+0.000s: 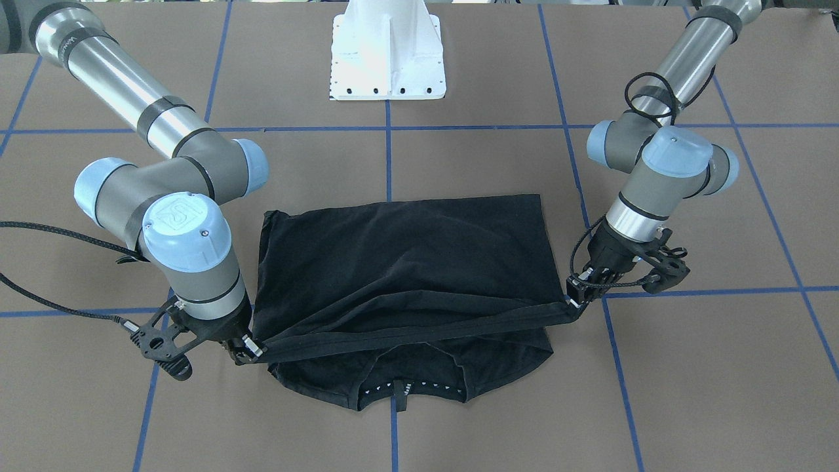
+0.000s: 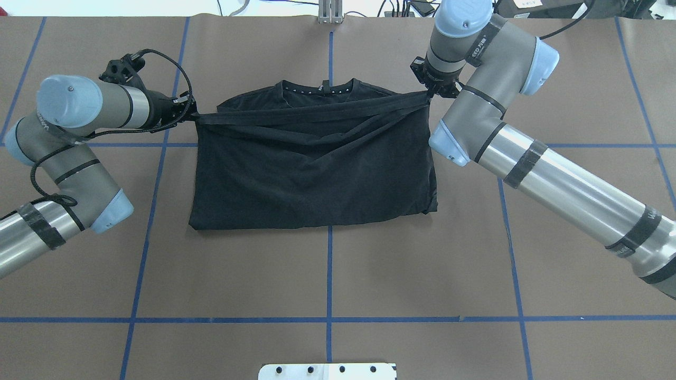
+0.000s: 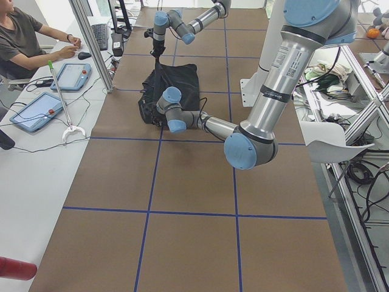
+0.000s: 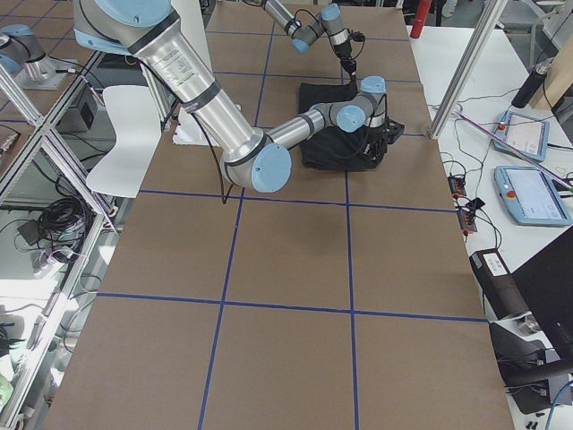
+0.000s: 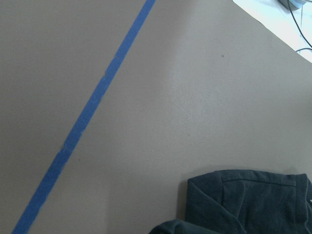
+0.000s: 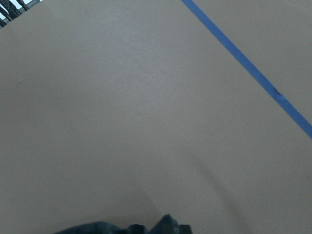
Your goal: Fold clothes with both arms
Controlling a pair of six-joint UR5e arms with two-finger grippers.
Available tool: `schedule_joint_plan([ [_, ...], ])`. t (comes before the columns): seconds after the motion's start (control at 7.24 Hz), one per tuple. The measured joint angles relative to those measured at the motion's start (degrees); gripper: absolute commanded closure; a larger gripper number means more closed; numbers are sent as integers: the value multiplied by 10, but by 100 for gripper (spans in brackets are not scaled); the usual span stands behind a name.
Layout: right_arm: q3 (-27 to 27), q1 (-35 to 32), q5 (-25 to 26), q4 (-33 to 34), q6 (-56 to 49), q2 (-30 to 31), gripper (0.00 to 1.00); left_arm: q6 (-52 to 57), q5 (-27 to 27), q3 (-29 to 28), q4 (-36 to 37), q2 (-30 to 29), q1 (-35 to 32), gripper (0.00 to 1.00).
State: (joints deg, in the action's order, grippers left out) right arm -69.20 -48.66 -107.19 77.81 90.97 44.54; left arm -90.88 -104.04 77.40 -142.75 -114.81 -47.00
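The black T-shirt (image 2: pixel 311 163) lies folded on the brown table, plain side up, no print showing. Its collar (image 2: pixel 322 87) is at the far end from the robot and near the front-facing camera (image 1: pixel 400 390). A lifted edge of the shirt is stretched taut as a band (image 1: pixel 419 324) between both grippers, a little above the collar end. My left gripper (image 2: pixel 193 115) is shut on the band's left end; it also shows in the front-facing view (image 1: pixel 573 298). My right gripper (image 2: pixel 430 94) is shut on the other end (image 1: pixel 249 351). The wrist views show mostly bare table, with a bit of the shirt.
The white pedestal base (image 1: pixel 388 52) stands at the robot's side of the table. Blue tape lines (image 2: pixel 329 274) grid the brown surface. An operator (image 3: pixel 24 36) sits at a side desk with tablets (image 3: pixel 33 112) beyond the table's far edge.
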Motion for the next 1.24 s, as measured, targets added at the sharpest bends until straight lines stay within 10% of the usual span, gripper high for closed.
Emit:
schedule_joint_plan([
  [0.28,-17,-3,0,1,8,-9,31,0,-1,0,-13,-2,-13,38],
  [0.69,-246,40,30,2,59,142,24,1,-6,20,-22,0,-28,38],
  [1.24,-388,211,210,1,149,274,22,0,-4,52,-19,8,-30,38],
])
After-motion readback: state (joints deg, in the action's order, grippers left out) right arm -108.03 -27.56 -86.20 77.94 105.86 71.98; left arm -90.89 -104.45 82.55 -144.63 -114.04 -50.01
